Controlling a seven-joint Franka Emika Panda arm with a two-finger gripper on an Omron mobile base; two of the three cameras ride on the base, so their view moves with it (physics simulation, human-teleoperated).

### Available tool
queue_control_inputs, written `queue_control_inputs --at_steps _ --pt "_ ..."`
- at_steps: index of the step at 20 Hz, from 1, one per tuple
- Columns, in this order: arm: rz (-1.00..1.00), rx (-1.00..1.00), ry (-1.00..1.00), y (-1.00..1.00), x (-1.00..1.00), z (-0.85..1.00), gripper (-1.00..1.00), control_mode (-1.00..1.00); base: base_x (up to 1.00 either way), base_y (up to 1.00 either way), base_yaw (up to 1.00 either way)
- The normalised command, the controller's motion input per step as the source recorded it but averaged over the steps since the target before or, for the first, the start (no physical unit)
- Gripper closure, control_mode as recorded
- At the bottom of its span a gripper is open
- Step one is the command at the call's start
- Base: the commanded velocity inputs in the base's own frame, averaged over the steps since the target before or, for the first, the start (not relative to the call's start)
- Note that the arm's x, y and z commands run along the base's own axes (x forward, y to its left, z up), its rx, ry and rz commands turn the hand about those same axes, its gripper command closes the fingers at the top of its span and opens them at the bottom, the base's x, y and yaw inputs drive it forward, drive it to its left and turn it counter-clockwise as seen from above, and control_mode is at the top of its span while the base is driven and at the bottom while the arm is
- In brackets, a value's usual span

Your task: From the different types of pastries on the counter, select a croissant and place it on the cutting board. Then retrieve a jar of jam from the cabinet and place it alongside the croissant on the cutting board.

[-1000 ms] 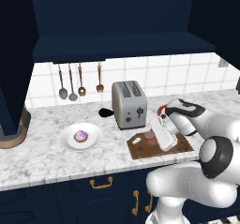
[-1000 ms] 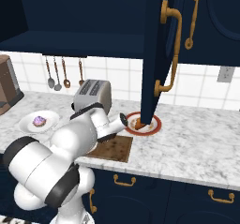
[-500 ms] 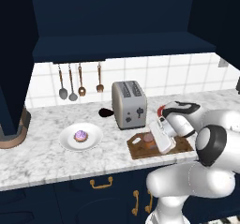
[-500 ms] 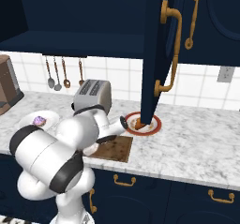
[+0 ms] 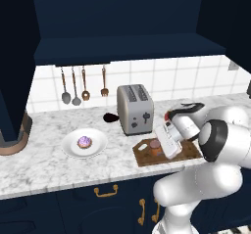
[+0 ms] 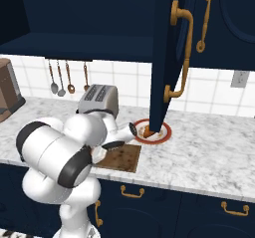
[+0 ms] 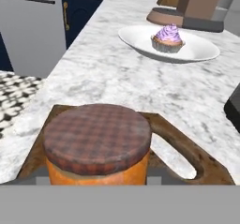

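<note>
The jar of jam (image 7: 96, 143), an orange-brown cylinder with a chequered darker lid, stands on the dark wooden cutting board (image 7: 187, 148) right in front of the hand. In the left base view my gripper (image 5: 158, 149) is just beside the jar (image 5: 155, 147) over the board (image 5: 188, 152). A small golden-brown piece, apparently the croissant (image 6: 148, 131), lies on the red-rimmed plate (image 6: 162, 135), half hidden by the open cabinet door (image 6: 167, 58). The purple-frosted pastry (image 5: 84, 142) sits on a white plate (image 5: 68, 147) on the counter (image 5: 49, 169).
A silver toaster (image 5: 135, 108) stands just behind the board. Utensils (image 5: 73, 86) hang on the tiled wall. The navy cabinet (image 5: 122, 22) hangs overhead, its open door reaching low over the red-rimmed plate. A brown appliance (image 5: 12, 135) stands at the far left.
The arm's elbow has risen a little while the hand stays low over the board. The jar has kept its place on the board.
</note>
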Motion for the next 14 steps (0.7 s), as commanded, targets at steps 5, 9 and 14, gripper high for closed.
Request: queue_control_inputs --at_steps 5,9,14 --pt "0.0 0.0 0.06 0.0 0.11 -0.14 1.0 -1.0 0.0 0.0 0.0" --pt "0.0 0.0 0.08 0.0 0.07 -0.2 1.0 -1.0 0.0 0.0 0.0" --pt "0.0 0.0 0.07 0.0 0.01 -0.28 -1.0 -1.0 0.0 0.0 0.0"
